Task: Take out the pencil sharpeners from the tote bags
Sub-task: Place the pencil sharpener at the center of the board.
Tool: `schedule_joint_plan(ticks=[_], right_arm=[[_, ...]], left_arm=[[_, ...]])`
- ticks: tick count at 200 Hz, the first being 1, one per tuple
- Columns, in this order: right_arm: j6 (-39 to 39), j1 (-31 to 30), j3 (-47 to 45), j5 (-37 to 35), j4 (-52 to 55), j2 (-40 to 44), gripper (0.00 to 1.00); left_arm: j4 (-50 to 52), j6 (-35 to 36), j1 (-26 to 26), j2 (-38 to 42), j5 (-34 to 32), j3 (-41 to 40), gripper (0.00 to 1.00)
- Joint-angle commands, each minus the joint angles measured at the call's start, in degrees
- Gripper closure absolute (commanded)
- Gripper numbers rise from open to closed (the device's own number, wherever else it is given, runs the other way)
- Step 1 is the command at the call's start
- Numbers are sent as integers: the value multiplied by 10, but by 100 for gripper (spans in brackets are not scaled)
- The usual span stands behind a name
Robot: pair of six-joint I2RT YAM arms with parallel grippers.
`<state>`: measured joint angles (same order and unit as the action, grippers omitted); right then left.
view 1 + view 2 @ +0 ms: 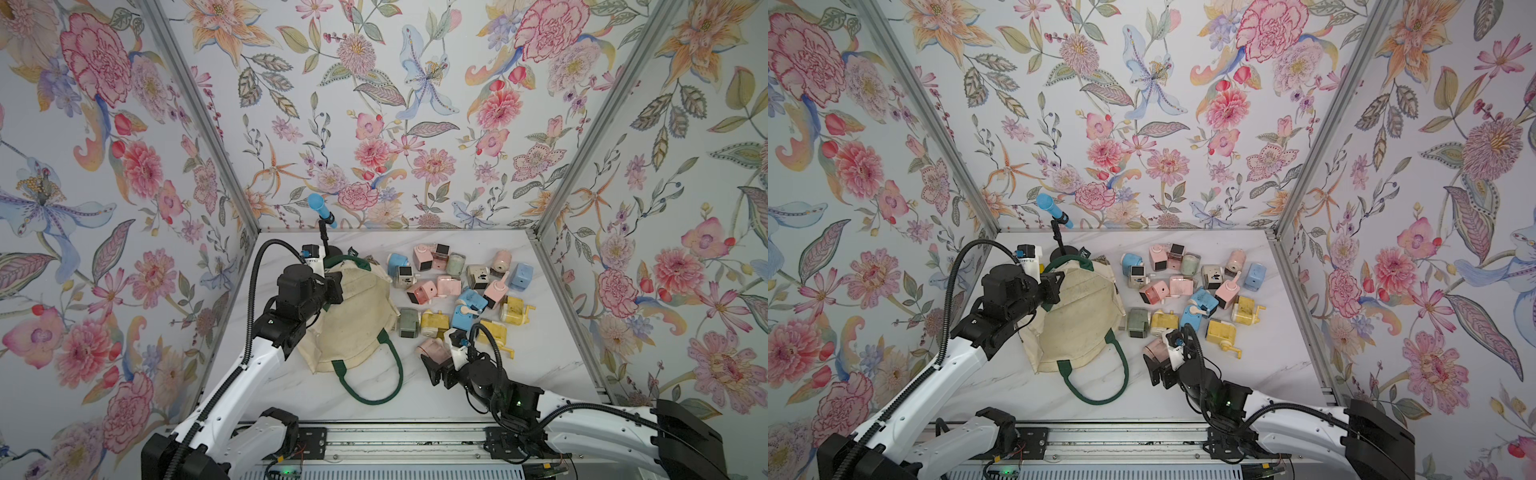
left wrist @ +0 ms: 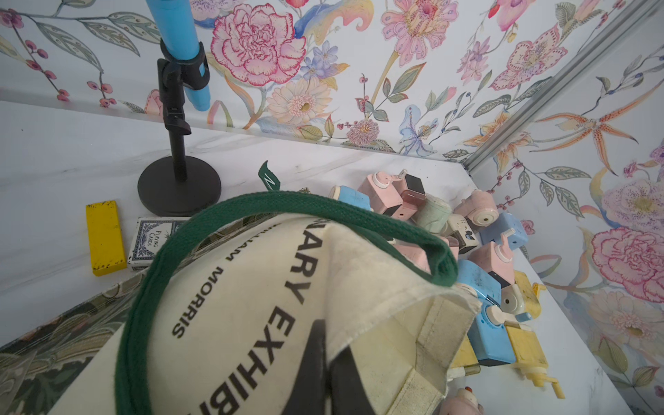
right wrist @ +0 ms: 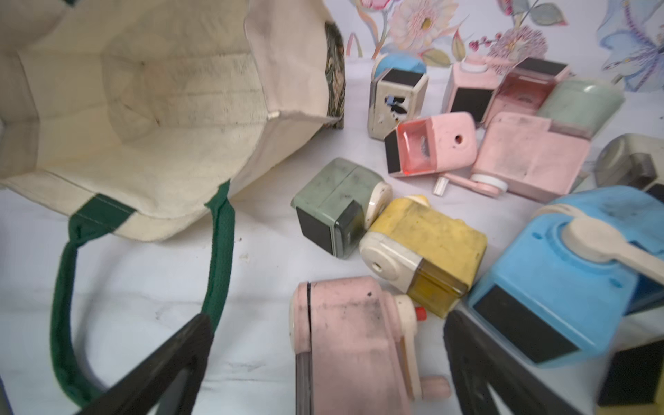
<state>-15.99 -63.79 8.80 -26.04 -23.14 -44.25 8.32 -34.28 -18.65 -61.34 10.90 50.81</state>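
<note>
Marble table [image 1: 540, 365]: left fingers [image 2: 316, 359] clamp tote bag [image 1: 357, 316] rim, right fingers [image 3: 161, 366] apart around pink sharpener [image 3: 345, 334], release step; next, recheck seemingly empty bag.

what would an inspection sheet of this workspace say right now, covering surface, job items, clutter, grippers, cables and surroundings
surface: white marbled table, a few small specks near the bag
job's things: tote bag on its side, inside looks empty in the right wrist view; pencil sharpeners heaped on the table beside it
clutter: yellow block, card deck, mic stand behind the bag
grippers: left gripper shut on the tote bag's rim; right gripper open, pink sharpener between its jaws
cables: black hoses looped along both arms
surroundings: floral walls, metal frame posts
</note>
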Motion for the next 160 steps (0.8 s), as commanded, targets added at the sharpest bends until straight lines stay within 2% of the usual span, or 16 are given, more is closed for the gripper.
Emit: schedule_joint_plan(ticks=[1, 22, 43, 71, 113, 136, 160], right_arm=[[-18, 1, -43, -36, 45, 99, 0], [-19, 9, -73, -46, 71, 205, 1], [-25, 20, -91, -48, 109, 292, 2], [-29, 30, -106, -42, 134, 353, 3], [-27, 37, -107, -39, 112, 319, 3], [-20, 40, -104, -38, 78, 265, 3], [-16, 41, -97, -34, 50, 207, 3]], left_arm=[[37, -75, 17, -26, 33, 33, 100], [6, -136, 34, -53, 96, 44, 100], [-12, -177, 39, -95, 132, 82, 100], [-7, -205, 69, -191, 200, 155, 100], [29, -202, 135, -332, 257, 277, 100], [82, -166, 175, -412, 279, 373, 100], [167, -112, 209, -513, 292, 507, 100]])
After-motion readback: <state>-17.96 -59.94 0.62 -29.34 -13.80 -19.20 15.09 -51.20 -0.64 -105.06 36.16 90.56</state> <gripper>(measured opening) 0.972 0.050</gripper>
